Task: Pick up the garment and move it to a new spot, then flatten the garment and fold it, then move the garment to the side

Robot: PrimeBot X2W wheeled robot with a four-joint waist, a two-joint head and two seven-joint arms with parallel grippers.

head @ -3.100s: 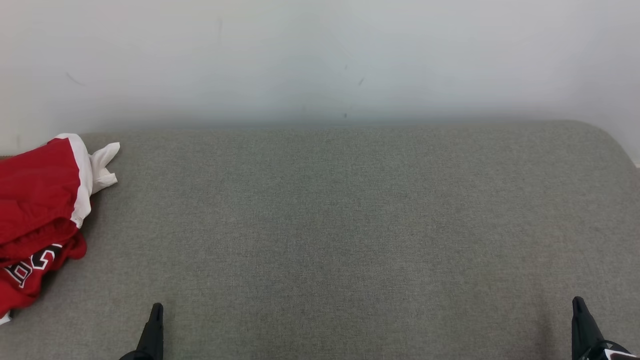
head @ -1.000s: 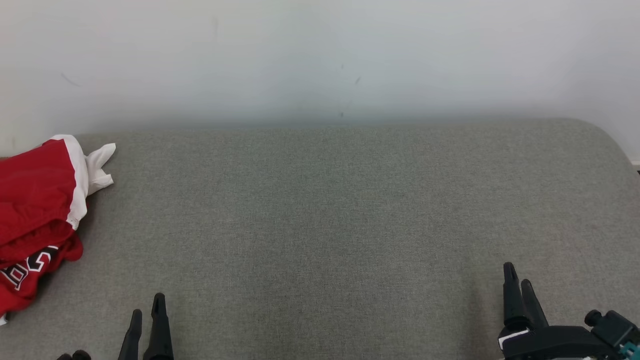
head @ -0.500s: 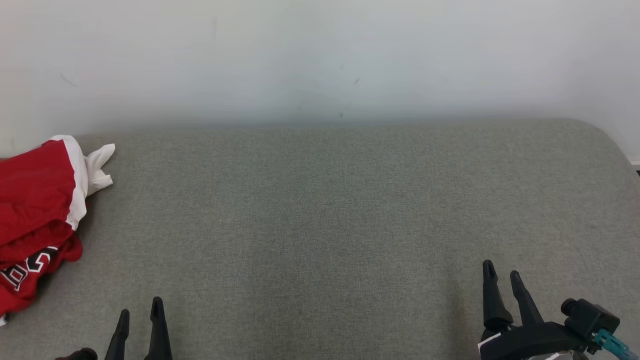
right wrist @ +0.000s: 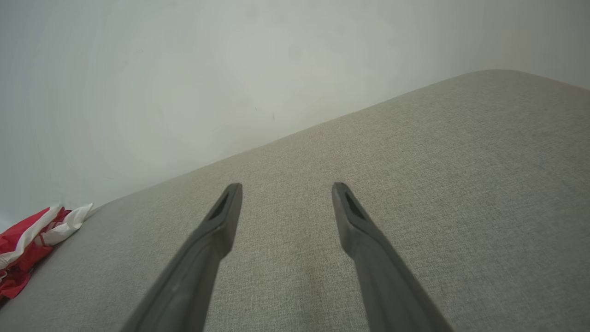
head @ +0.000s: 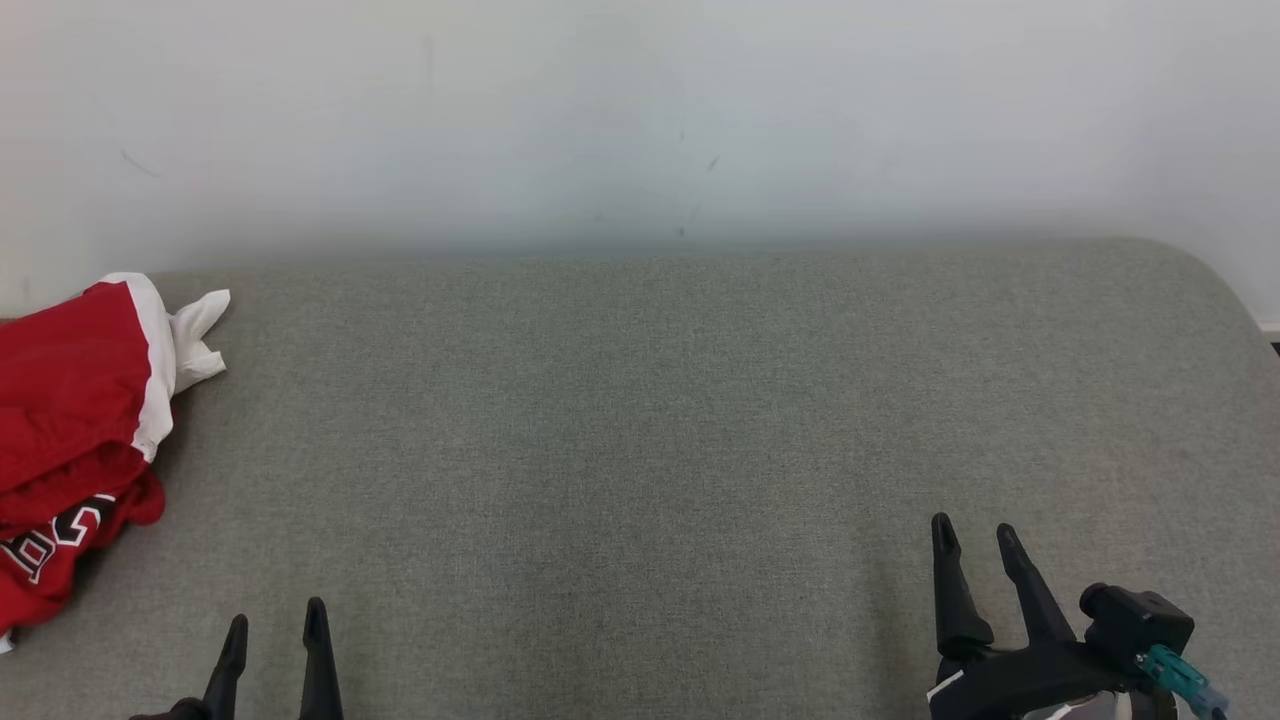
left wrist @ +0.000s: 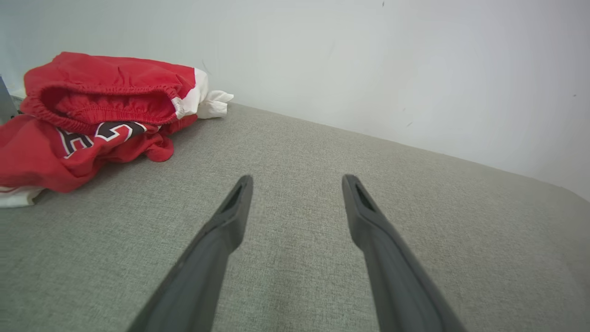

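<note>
A red garment (head: 70,420) with white trim and black lettering lies crumpled at the far left of the grey cushion (head: 640,430). The left wrist view has the garment (left wrist: 92,115) at upper left, well beyond the fingertips. It is a small red and white heap (right wrist: 27,249) at the left edge of the right wrist view. My left gripper (head: 275,625) stands open at the lower left, nothing between its fingers, to the right of the garment and nearer me. My right gripper (head: 975,535) is open and empty at the lower right. Each wrist view looks along its own gripper, left (left wrist: 297,182) and right (right wrist: 286,189).
A pale wall (head: 640,120) rises directly behind the cushion. The cushion's right end curves down at its rounded corner (head: 1230,290). Bare grey fabric stretches between the garment and my right gripper.
My right gripper has slid left and slightly farther up the cushion, more of its wrist showing. My left gripper's fingers have spread a little apart in the view. The garment has not moved.
</note>
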